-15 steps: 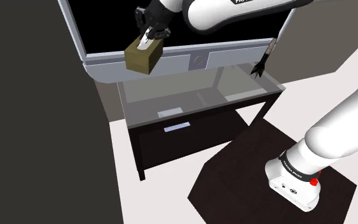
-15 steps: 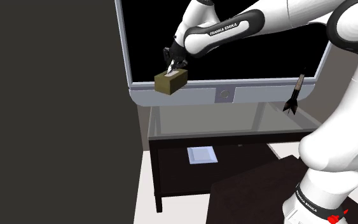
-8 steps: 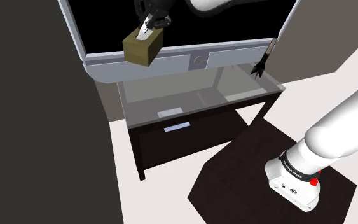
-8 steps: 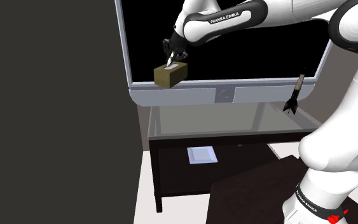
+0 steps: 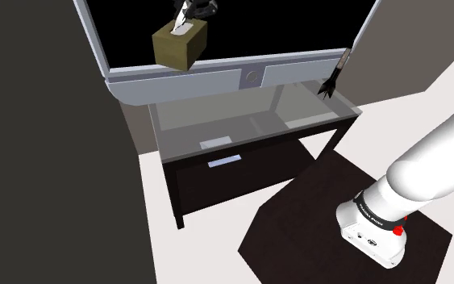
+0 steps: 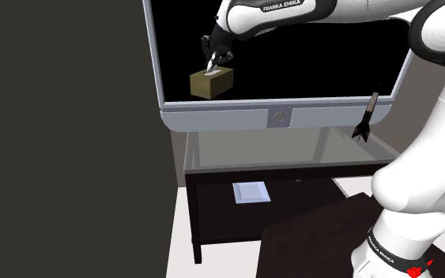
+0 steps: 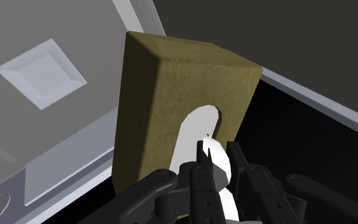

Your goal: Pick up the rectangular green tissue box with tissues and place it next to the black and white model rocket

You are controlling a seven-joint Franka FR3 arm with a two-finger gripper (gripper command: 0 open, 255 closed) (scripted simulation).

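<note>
Gripper clamped on tissue box by its tissue | box hangs beneath it

The tissue box has a matt olive surface with a fine, rough grain, and the tissue rising from its slot is plain, smooth white. The gripper is black with a dull, plastic-like sheen. At the centre of the shoulder view the table top looks like clear glass in a dark matt frame. The screen bezel above it is smooth satin grey, and the arm at the right is glossy white.
</note>
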